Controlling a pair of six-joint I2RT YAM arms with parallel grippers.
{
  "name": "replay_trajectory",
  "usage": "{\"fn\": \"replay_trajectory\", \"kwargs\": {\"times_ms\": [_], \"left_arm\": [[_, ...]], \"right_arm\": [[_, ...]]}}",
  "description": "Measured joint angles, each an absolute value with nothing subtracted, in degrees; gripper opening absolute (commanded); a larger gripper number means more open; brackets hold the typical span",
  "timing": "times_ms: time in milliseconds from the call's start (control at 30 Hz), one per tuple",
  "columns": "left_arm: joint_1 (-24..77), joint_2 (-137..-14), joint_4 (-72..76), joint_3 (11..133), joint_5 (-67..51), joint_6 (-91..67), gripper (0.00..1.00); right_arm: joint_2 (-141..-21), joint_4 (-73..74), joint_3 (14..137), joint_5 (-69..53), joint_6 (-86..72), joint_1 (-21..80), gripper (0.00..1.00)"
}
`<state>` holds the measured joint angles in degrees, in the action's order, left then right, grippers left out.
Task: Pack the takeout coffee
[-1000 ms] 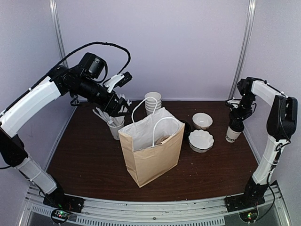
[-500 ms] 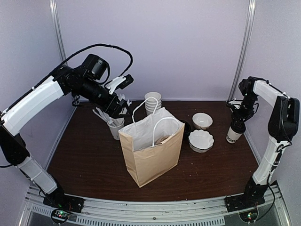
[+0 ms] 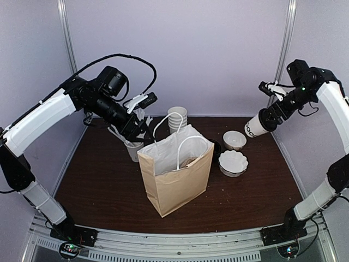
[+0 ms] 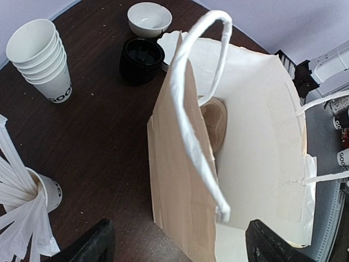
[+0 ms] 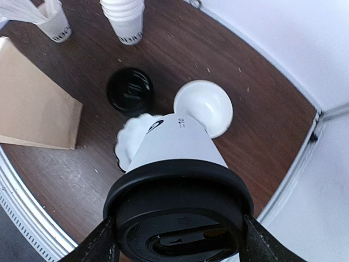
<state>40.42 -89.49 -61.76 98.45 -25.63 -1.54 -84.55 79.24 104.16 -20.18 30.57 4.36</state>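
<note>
The right gripper (image 3: 271,115) clasps the takeout coffee (image 3: 255,126) around its black lid (image 5: 180,215), aloft and tilted. In the top view the cup's base points toward 8 o'clock, where the open paper bag (image 3: 177,174) stands well apart. The left gripper (image 3: 143,130) hangs spread and empty by the bag's 10 o'clock rim; inside the bag lies 1 unclear brown shape.
</note>
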Motion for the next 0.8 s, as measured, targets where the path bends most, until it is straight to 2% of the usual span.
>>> {"fn": "replay_trajectory", "kwargs": {"times_ms": [100, 267, 433, 633, 733, 800], "left_arm": [[40.5, -90.3, -62.7, 99.5, -27.3, -1.5, 0.82], [41.3, -92.4, -65.3, 103.3, -25.8, -2.3, 0.70], [42.1, -94.5, -66.9, 105.0, -23.3, -4.2, 0.65], [45.7, -96.1, -69.5, 105.4, -22.9, -4.4, 0.45], [46.8, -98.2, -70.8, 106.7, -21.3, -4.4, 0.41], [46.9, -99.6, -71.3, 107.6, -20.1, -4.4, 0.42]], "right_arm": [[-83.1, 78.9, 108.1, -23.8, 30.2, 8.9, 0.60], [-80.5, 77.7, 111.5, -31.9, 30.2, 15.4, 0.62], [-79.0, 75.4, 113.2, -37.7, 30.1, 21.2, 0.62], [-79.1, 74.6, 115.5, -39.9, 30.5, 26.9, 0.61], [-80.6, 74.6, 117.3, -38.8, 31.4, 31.1, 0.61], [-82.0, 74.6, 118.4, -37.8, 31.8, 33.5, 0.61]]}}
